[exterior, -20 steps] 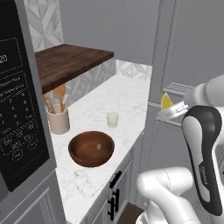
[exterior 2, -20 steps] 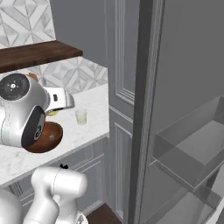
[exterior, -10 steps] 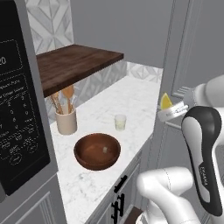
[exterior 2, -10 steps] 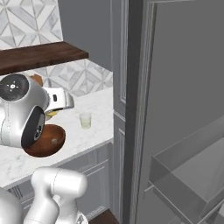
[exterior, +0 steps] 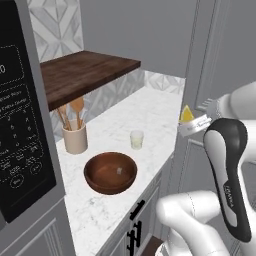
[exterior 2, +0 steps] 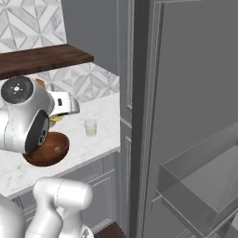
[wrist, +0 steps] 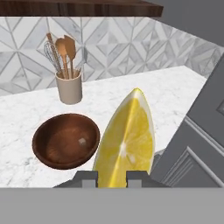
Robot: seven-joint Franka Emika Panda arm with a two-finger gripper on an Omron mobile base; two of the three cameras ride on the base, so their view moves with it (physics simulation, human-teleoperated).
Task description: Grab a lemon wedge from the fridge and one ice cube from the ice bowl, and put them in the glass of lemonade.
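Above the counter's right edge, clear of the marble, the gripper (exterior: pixel 192 125) carries the lemon wedge (exterior: pixel 186 114), jaws pinched on its lower end with the pointed tip standing up. From the hand view the wedge (wrist: pixel 126 142) rises between the two finger tips, cut face toward the camera.

Glass of lemonade (exterior: pixel 136 139) stands on the counter (exterior: pixel 150 110), left of the gripper and apart from it. Ice bowl (exterior: pixel 110 173) sits nearer and further left; one ice cube (exterior: pixel 119 171) lies inside, right of centre. Utensil holder (exterior: pixel 75 137) is to the far left of the bowl. Fridge (exterior 2: pixel 186 116) fills the right side, door open, a glass shelf (exterior 2: pixel 204 176) showing.

Risks, as judged:
- Grip is on the lower end only; the wedge could pivot or slip during the swing left, dropping onto the counter or floor.
- Glass mouth is small; a release off centre would bounce the wedge off the rim.
- Coming in low could knock the tumbler and spill it.
- Bowl lies close to the glass; a stray drop may land there instead.
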